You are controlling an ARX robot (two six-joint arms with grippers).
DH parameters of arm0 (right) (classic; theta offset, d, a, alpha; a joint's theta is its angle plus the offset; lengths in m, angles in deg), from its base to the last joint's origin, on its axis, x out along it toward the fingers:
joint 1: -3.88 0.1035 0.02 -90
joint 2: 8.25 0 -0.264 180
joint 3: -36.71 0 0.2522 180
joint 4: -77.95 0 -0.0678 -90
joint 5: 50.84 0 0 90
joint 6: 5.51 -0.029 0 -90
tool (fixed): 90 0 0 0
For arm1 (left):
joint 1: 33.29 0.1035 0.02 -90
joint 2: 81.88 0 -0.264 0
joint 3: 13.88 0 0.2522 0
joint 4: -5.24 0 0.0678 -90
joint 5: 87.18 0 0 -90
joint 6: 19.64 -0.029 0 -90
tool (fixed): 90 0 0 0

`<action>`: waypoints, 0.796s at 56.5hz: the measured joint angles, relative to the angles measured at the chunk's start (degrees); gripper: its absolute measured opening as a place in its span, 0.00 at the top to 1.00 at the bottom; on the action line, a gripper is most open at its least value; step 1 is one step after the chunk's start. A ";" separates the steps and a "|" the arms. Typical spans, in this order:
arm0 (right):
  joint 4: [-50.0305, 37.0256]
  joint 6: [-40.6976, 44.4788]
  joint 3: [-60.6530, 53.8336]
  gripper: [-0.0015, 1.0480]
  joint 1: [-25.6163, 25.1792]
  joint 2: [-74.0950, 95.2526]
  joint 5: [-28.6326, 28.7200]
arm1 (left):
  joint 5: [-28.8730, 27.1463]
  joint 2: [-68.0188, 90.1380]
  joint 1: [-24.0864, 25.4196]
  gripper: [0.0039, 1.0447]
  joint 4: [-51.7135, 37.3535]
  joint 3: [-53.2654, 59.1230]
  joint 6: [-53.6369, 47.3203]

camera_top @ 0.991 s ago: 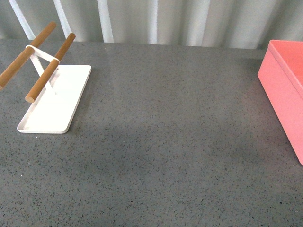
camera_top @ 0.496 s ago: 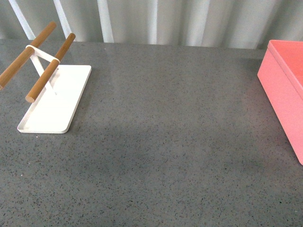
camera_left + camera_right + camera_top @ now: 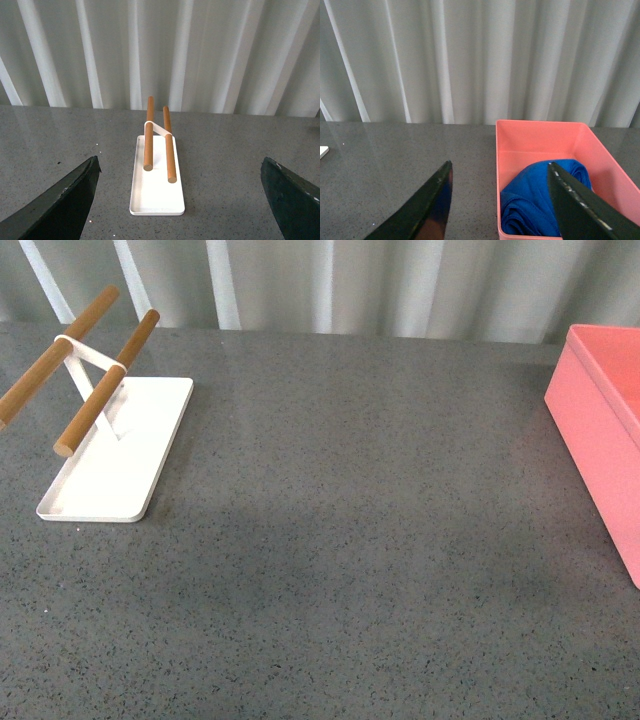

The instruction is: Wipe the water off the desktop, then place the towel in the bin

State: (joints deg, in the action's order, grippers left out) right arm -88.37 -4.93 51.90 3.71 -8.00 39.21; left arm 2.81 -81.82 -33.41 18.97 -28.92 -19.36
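Towel (image 3: pixel 540 202) lies bunched inside your bin (image 3: pixel 512 137); both grippers (image 3: pixel 180 200) (image 3: pixel 500 205) hang with fingers spread, holding nothing.

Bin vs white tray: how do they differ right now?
The bin is salmon pink with tall straight walls; the white tray is flat with a low rim. The bin holds the blue towel; the white tray's floor is bare, with two wooden rods raised on a white stand over it. Both are rectangular and rest on the desktop.
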 joint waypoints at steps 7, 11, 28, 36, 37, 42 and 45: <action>0.00 0.00 0.00 0.21 0.00 0.00 0.00 | 0.00 0.00 0.00 0.06 0.00 0.00 0.00; 0.00 0.00 0.00 0.09 0.00 0.00 0.00 | 0.00 0.00 0.00 0.06 0.00 0.00 0.00; 0.02 -0.07 0.00 0.07 0.00 0.00 0.00 | 0.00 0.00 0.00 0.06 0.00 0.00 0.00; 0.04 -0.07 0.00 0.07 0.00 0.00 0.00 | 0.00 0.02 0.00 0.06 0.00 0.00 0.00; 0.04 -0.07 0.00 0.07 0.00 0.00 0.00 | 0.00 0.02 0.00 0.06 0.00 0.00 0.00; 0.04 -0.07 0.00 0.07 0.00 0.00 0.00 | 0.00 0.02 0.00 0.06 0.00 0.00 0.00; 0.04 -0.07 0.00 0.07 0.00 0.00 0.00 | 0.00 0.00 0.00 0.06 0.00 0.00 0.00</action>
State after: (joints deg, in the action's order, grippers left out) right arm -88.32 -4.99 51.90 3.71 -8.00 39.21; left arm 2.81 -81.82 -33.41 18.97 -28.92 -19.36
